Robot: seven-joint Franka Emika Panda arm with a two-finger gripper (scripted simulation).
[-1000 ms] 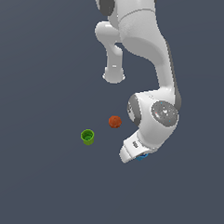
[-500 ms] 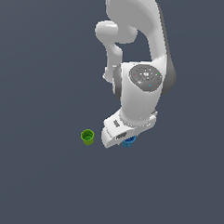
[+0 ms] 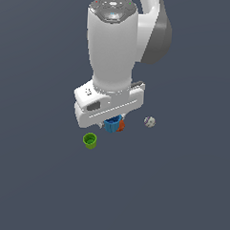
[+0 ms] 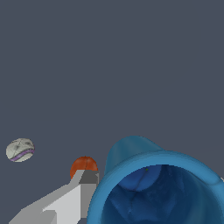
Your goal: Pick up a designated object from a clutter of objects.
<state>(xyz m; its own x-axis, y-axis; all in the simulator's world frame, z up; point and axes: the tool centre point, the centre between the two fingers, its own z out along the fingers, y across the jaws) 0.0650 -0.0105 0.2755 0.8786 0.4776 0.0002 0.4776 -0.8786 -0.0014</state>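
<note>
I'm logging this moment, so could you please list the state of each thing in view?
Blue cup: between the gripper's fingers, mouth toward the wrist camera.
Gripper: around the blue cup; closure cannot be told.
Green cup: upright, free, apart.
Orange-red ball: free, behind one finger.
Mottled ball: free, apart.

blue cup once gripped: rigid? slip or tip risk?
The blue cup is open and hollow, so probably light and thin-walled; a hard squeeze might flex it. Its tapered sides may let it slip from the fingers. If pushed over, it would likely roll in an arc.

Blue cup (image 4: 162,183), green cup (image 3: 90,140), orange-red ball (image 4: 84,166), whitish-grey mottled ball (image 4: 20,149).
</note>
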